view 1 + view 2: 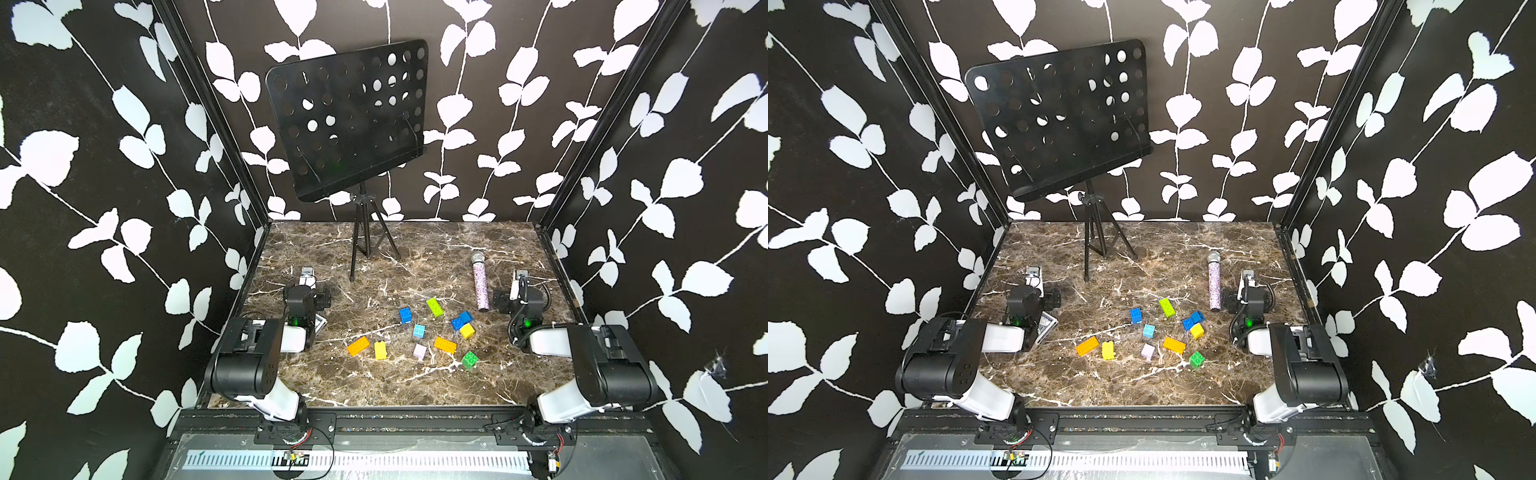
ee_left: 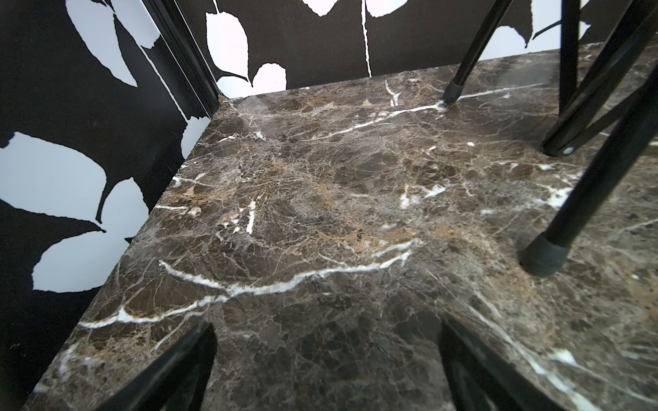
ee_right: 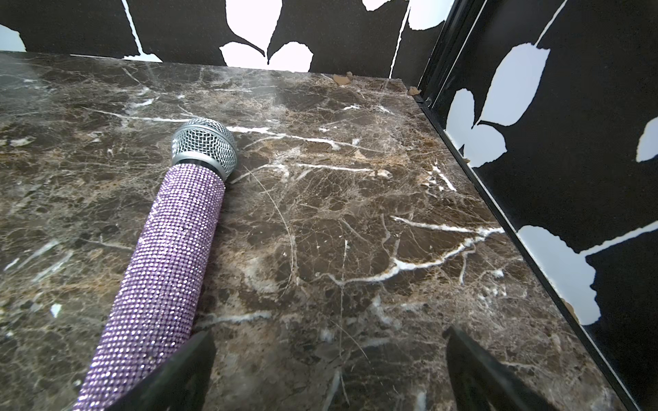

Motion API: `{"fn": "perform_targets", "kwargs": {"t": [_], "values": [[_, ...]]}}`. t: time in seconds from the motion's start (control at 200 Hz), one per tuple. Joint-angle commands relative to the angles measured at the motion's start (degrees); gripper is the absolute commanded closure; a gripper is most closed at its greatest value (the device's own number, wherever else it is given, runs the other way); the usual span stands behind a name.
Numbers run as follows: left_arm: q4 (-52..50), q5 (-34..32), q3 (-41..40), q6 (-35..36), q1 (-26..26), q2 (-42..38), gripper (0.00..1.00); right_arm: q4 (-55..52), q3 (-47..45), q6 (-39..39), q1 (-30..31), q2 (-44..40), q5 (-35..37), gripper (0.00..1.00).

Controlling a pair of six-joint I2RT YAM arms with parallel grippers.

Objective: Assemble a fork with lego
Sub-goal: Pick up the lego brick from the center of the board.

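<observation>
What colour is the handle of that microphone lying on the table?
Sparkly lilac-purple, studded all over. The microphone handle shows best in the right wrist view.

Bright, even light from overhead in both top views, and the table [image 1: 374, 386] takes it flat, no hot spots. The lego [image 1: 445, 345] throws only small, soft shadows. Toward 9 and 3 o'clock the picture stretches, wide-lens style, and the wall leaves [image 1: 45, 158] blow out white. At 12 o'clock the music stand [image 1: 349, 120] reads near-black, its surface detail lost. Wrist views now: table veins crisp, a pale sheen far off, microphone [image 3: 171, 256] stones sparkling, left fingers [image 2: 171, 373] and right fingers [image 3: 473, 373] dark and blurred.
</observation>
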Motion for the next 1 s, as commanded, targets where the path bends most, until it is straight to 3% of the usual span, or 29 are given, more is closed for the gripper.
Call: {"fn": "perform_targets", "kwargs": {"t": [0.0, 0.135, 0.24, 0.475, 0.565, 0.72, 0.87, 0.995], "values": [[-0.11, 0.25, 0.65, 0.32, 0.27, -0.99, 0.01, 1.31, 1.05, -0.2, -0.13, -0.16, -0.13, 0.01], [-0.8, 0.41, 1.22, 0.63, 0.32, -2.32, 0.01, 0.83, 1.61, 0.25, -0.3, -1.62, 0.44, 0.0], [-23.95, 4.45, 9.08, 0.24, 0.28, -9.56, 0.01, -22.38, 9.93, 0.68, -0.32, -8.42, -3.82, 0.0], [-47.05, 14.34, 17.16, -12.26, -1.16, -17.49, 0.02, -50.72, 15.56, 6.91, 5.01, -20.79, -12.49, 0.06], [-49.22, 18.95, 16.96, -16.01, -3.89, -18.91, 0.02, -60.25, 15.75, 9.29, 8.86, -24.86, -14.76, 0.07], [-53.55, 19.06, 17.26, -18.01, -11.29, -19.82, 0.03, -69.91, 12.63, 18.42, 15.16, -32.17, -18.13, 0.09], [-49.45, 23.22, 13.35, -24.09, -12.6, -21.69, 0.03, -71.82, 8.85, 28.18, 20.17, -36.7, -21.0, 0.08], [-49.55, 23.85, 12.31, -24.64, -13.6, -21.82, 0.03, -74.07, 6.37, 31.14, 25.67, -36.16, -19.11, 0.08]]}}
